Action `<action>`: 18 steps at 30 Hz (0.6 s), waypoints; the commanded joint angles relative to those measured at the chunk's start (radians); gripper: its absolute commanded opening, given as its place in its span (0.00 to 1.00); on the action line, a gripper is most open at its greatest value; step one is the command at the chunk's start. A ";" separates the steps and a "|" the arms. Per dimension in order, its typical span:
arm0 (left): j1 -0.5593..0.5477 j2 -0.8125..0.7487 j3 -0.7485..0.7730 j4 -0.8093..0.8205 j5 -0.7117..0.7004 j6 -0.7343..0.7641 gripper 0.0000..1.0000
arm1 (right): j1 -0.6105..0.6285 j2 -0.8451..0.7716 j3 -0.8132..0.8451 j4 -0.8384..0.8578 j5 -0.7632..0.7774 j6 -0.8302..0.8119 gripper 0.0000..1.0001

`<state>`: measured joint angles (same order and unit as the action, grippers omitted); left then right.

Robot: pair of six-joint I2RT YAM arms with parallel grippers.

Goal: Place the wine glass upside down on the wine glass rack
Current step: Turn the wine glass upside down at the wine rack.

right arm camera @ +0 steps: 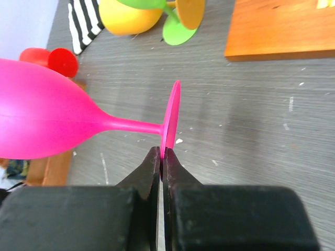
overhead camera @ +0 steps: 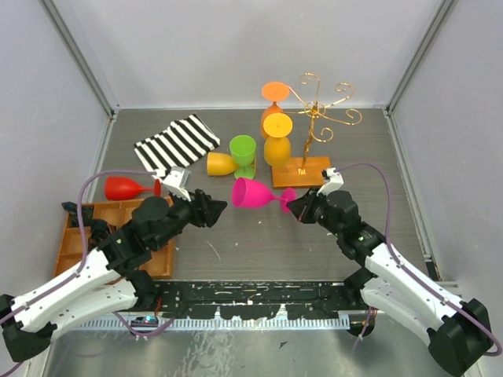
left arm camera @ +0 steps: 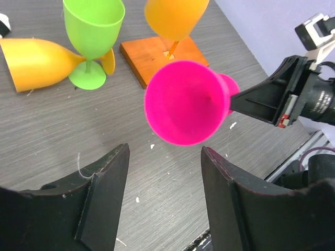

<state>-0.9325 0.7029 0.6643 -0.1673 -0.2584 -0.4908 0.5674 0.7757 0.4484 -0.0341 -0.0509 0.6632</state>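
Right gripper (right arm camera: 162, 153); sideways hot-pink wine glass (right arm camera: 47, 123)

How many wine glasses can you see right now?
6: a pink one in the right gripper, a red one lying by the tray, a yellow one lying by an upright green one, and an orange one and an amber one hanging on the rack.

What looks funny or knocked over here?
The yellow glass lies on its side beside the upright green glass, and the red glass lies tipped over by the wooden tray. The pink glass is sideways too, pinched only by the edge of its foot in the right claw.
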 commanded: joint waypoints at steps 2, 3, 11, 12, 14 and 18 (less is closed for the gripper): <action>-0.003 -0.038 0.110 -0.107 0.051 0.135 0.66 | -0.001 -0.056 0.056 -0.051 0.101 -0.178 0.01; -0.003 -0.033 0.130 -0.137 0.058 0.162 0.67 | 0.000 -0.075 0.050 -0.033 0.094 -0.194 0.01; -0.004 -0.038 0.193 -0.228 0.113 0.320 0.75 | -0.001 -0.261 -0.035 0.147 -0.049 -0.377 0.01; -0.004 -0.043 0.198 -0.227 0.123 0.339 0.76 | 0.000 -0.274 -0.040 0.157 -0.083 -0.416 0.01; -0.005 -0.050 0.207 -0.220 0.143 0.379 0.78 | 0.001 -0.291 -0.036 0.153 -0.142 -0.482 0.01; -0.004 -0.052 0.240 -0.224 0.179 0.432 0.84 | -0.001 -0.288 0.006 0.079 -0.239 -0.614 0.01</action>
<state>-0.9325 0.6666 0.8425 -0.3824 -0.1375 -0.1539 0.5674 0.4892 0.4095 0.0261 -0.1520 0.2348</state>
